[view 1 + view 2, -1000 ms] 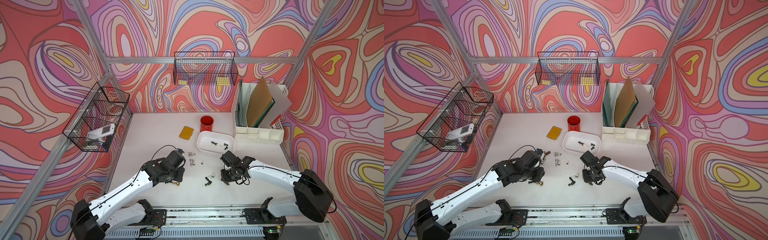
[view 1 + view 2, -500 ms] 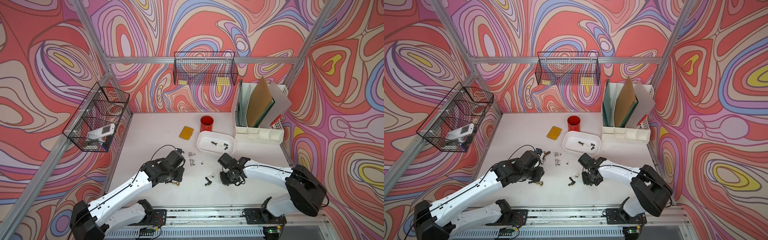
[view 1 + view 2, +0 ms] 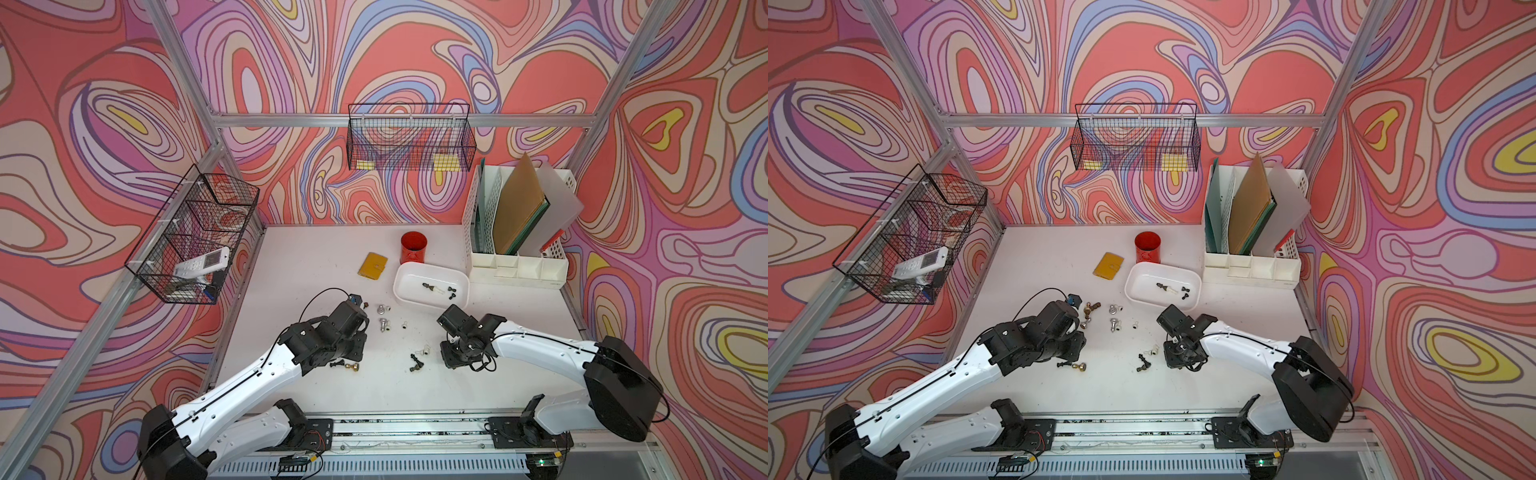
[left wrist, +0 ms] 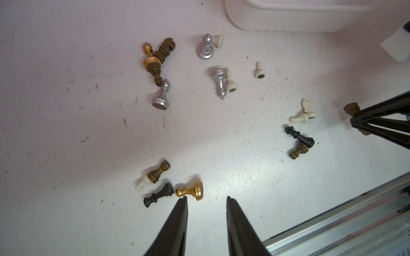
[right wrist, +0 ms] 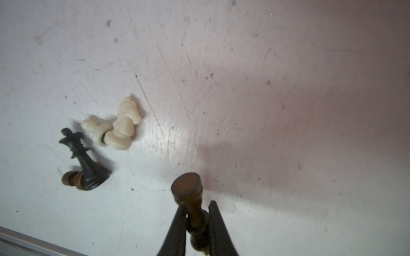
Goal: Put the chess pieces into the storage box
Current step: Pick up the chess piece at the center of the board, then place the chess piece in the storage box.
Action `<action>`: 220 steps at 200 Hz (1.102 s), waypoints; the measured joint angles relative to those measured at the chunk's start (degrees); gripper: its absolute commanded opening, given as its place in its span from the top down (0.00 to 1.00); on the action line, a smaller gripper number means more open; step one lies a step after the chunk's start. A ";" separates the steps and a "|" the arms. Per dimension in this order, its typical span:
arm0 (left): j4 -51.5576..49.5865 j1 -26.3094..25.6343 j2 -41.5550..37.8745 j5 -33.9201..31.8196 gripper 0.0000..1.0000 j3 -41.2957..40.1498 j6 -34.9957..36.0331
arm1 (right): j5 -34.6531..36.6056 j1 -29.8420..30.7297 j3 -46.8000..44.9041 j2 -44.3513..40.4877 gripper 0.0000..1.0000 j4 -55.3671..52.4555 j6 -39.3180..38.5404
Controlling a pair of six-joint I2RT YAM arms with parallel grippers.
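Note:
Several chess pieces lie scattered on the white table. My right gripper (image 5: 197, 204) is shut on a dark brown chess piece (image 5: 186, 185), gripped by its stem with the round base sticking out past the fingertips, low over the table. Beside it lie a white knight and pawn (image 5: 124, 124) and a black king (image 5: 82, 159). My left gripper (image 4: 206, 198) is open and holds nothing. Its tips are just short of a gold pawn (image 4: 192, 191) and a black piece (image 4: 158, 195). The storage box (image 3: 411, 291) (image 3: 1142, 291) stands behind both grippers with a few pieces inside.
A red cup (image 3: 413, 247) sits behind the box and a yellow wallet (image 3: 372, 264) to its left. A white file organiser (image 3: 515, 266) stands at the back right. Wire baskets hang on the left wall (image 3: 195, 232) and the back wall (image 3: 411, 141). A metal rail (image 3: 415, 424) runs along the table's front edge.
My right gripper has shifted slightly left and closed on the dark brown piece. The left arm has moved slightly.

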 measured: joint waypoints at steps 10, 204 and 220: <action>0.24 0.00 0.11 -0.09 0.65 0.33 0.00 | 0.61 0.00 1.31 -1.09 0.92 -0.94 -0.04; 5.07 0.00 1.64 -1.14 0.65 3.15 1.27 | -0.96 -18.32 52.17 40.79 0.89 1.92 -16.61; 5.07 0.00 1.84 -1.16 0.65 3.15 1.42 | -1.62 -18.29 54.10 42.69 0.89 1.77 -16.83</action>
